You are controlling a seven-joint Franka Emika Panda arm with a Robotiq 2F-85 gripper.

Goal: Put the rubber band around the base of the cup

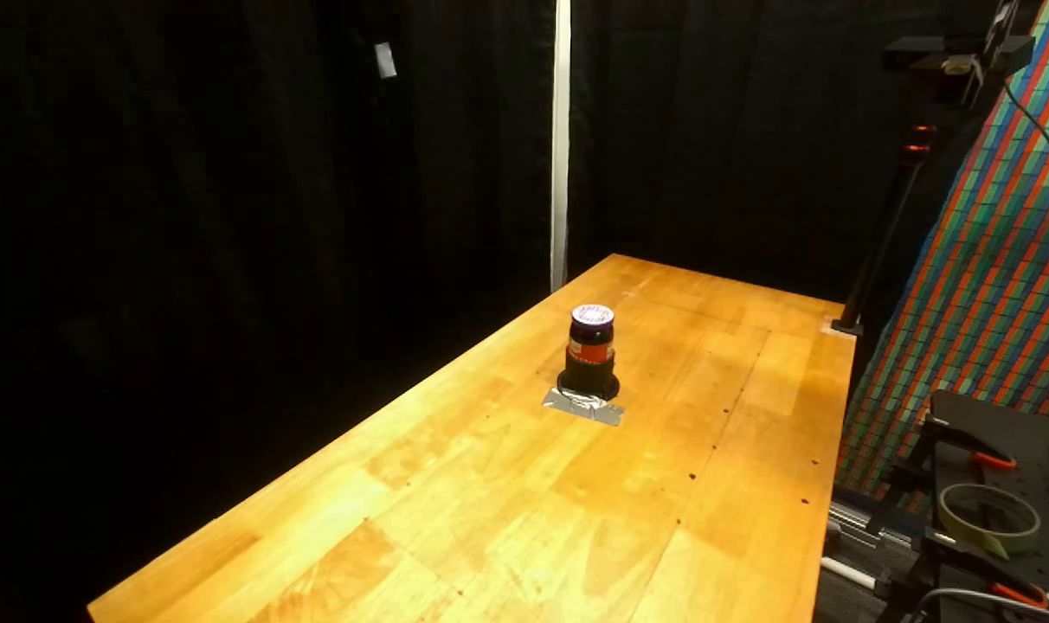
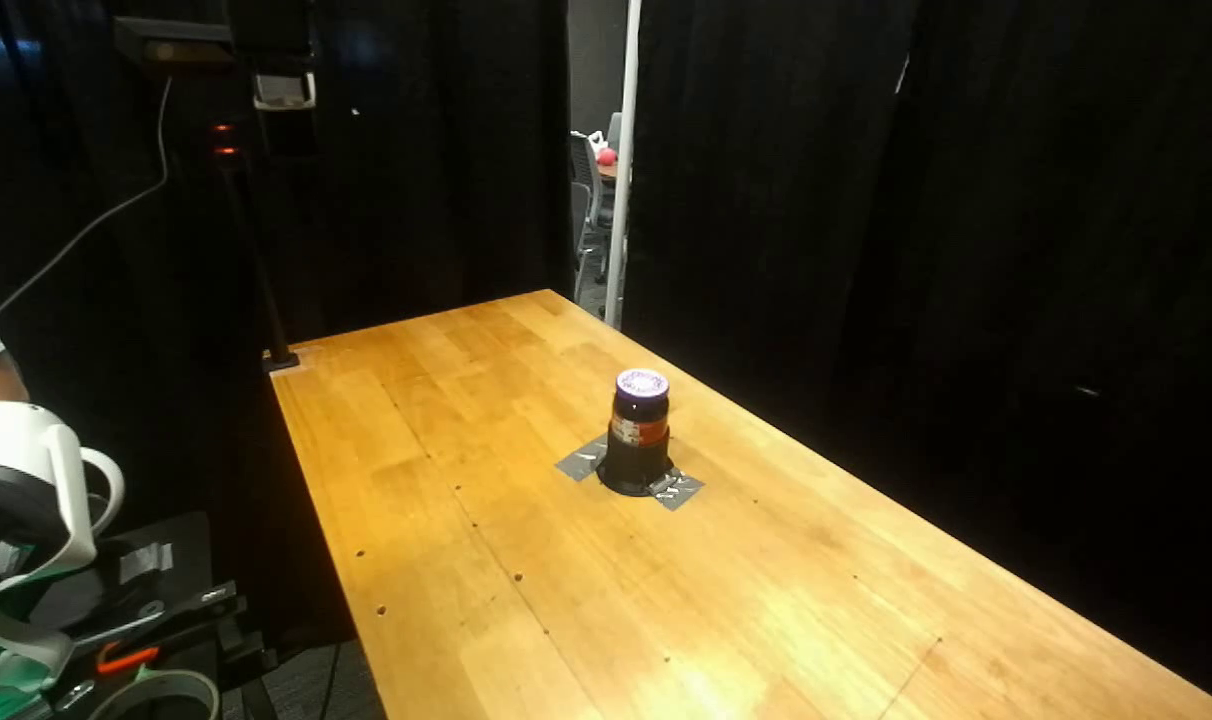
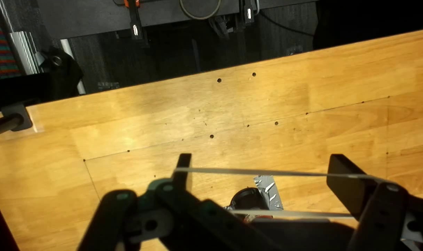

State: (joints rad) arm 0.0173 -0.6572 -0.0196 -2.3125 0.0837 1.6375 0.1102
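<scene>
- Rubber under tension: the band runs taut between the fingers, two straight strands in the wrist view; strung that way, I'd say, to make a loop big enough for the cup.
- My gripper is spread wide, and that spread does the holding; nothing is pinched. Narrow it now and I reckon the loop goes slack.
- Cup standing upright on the table in both exterior views: dark below, orange-red round the middle, pale on top. The wrist view gives me only part of it, low down, the gripper hiding the rest.
- Silver tape fixes the flared base to the table on two sides, there, I judge, so a tug from the band won't slide or tip it.
- Band not yet around the cup; I call this the lining-up step.
- Lower strand crosses the cup in the wrist view, so it isn't framed inside the loop. The gripper is still high above the table.
- Next, to my mind: centre over the pale top, straight down to the base, then bring the fingers in. Worry: a strand snagging high, or slipping off a finger early.
</scene>
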